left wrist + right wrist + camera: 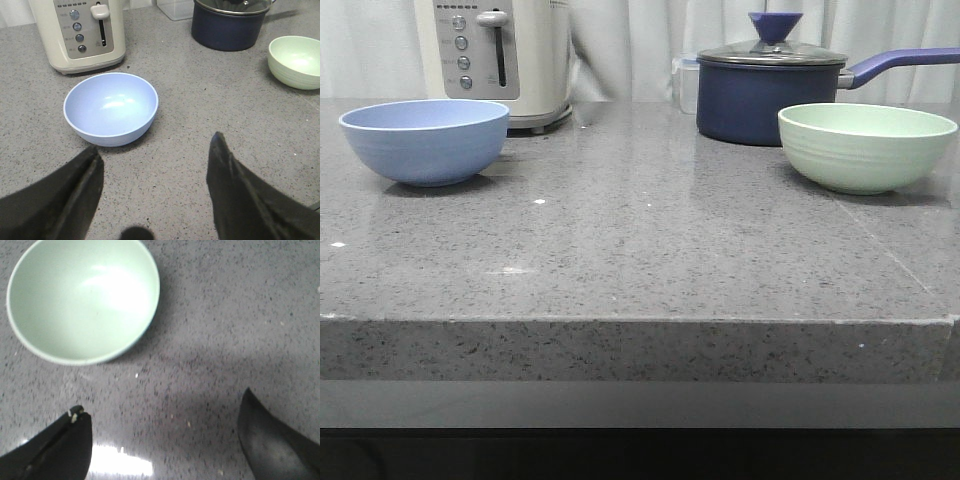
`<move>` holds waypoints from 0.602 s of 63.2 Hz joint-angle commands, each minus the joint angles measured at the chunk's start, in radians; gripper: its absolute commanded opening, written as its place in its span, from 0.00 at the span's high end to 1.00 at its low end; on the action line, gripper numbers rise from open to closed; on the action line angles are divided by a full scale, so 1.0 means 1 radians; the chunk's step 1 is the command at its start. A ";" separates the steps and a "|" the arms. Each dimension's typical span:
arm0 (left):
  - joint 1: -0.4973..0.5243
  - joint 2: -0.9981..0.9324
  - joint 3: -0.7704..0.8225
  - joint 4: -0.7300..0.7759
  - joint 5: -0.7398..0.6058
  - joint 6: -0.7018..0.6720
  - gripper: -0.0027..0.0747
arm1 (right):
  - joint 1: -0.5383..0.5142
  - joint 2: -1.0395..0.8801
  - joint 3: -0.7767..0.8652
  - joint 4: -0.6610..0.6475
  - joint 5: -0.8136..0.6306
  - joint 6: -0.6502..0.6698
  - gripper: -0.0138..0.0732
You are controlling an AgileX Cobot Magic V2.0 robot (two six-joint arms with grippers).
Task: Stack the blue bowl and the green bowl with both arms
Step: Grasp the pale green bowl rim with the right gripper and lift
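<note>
The blue bowl (pixel 425 141) stands upright and empty at the far left of the grey stone counter; it also shows in the left wrist view (pixel 110 108). The green bowl (pixel 866 146) stands upright and empty at the far right, and shows in the right wrist view (pixel 82 299) and the left wrist view (pixel 295 61). My left gripper (pixel 155 145) is open and empty, above bare counter short of the blue bowl. My right gripper (pixel 162 402) is open and empty, above bare counter beside the green bowl. Neither arm shows in the front view.
A cream toaster (pixel 502 55) stands behind the blue bowl. A dark navy lidded saucepan (pixel 770 92) with a long handle stands just behind the green bowl, a clear container (pixel 686 82) beside it. The counter's front edge (pixel 640 320) runs across the front view.
</note>
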 commanded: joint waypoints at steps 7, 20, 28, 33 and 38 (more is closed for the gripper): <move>-0.009 0.005 -0.031 0.007 -0.078 0.000 0.40 | -0.078 0.191 -0.209 0.158 0.043 -0.095 0.15; -0.009 0.005 -0.031 0.007 -0.078 0.000 0.40 | -0.112 0.366 -0.303 0.345 0.067 -0.211 0.20; -0.009 0.005 -0.031 0.007 -0.078 0.000 0.40 | -0.111 0.438 -0.327 0.387 0.049 -0.220 0.30; -0.009 0.005 -0.031 0.007 -0.078 0.000 0.40 | -0.111 0.467 -0.326 0.414 0.026 -0.244 0.36; -0.009 0.005 -0.031 0.007 -0.078 0.000 0.40 | -0.111 0.489 -0.326 0.431 0.011 -0.246 0.41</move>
